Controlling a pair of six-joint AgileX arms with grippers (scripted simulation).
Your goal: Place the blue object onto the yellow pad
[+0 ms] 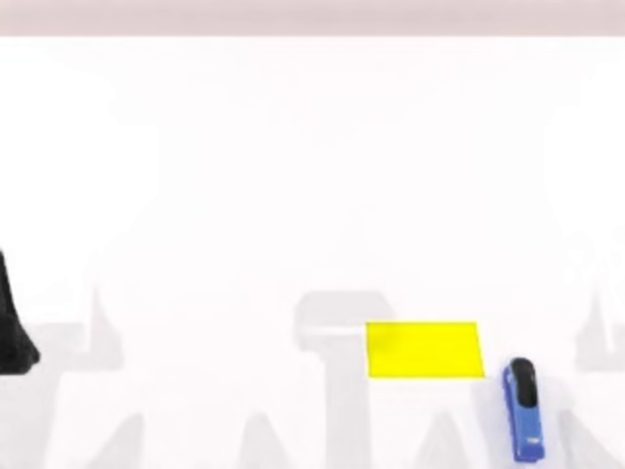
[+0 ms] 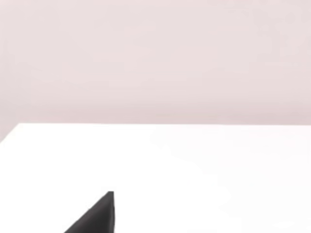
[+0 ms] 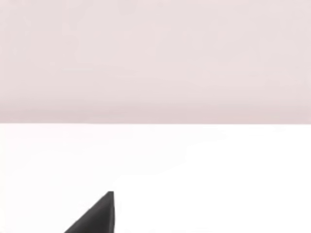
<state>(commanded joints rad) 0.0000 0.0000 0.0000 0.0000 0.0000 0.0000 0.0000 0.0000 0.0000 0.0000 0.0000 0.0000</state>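
Observation:
The blue object (image 1: pixel 523 418) lies flat on the white table near the front right, lengthwise toward the front edge, with its black rounded part (image 1: pixel 523 381) at the far end. The yellow pad (image 1: pixel 424 349) lies just to its left, a small gap between them, with nothing on it. My left arm (image 1: pixel 12 327) shows as a dark shape at the table's left edge, far from both. My right arm is out of the top view. Each wrist view shows only a dark tip of its own gripper, left (image 2: pixel 97 216) and right (image 3: pixel 97 216), over bare table; neither shows the object or the pad.
The white table (image 1: pixel 293 176) ends at a pale pinkish wall (image 1: pixel 312 18) along the back. Grey shadows fall across the front of the table around the pad.

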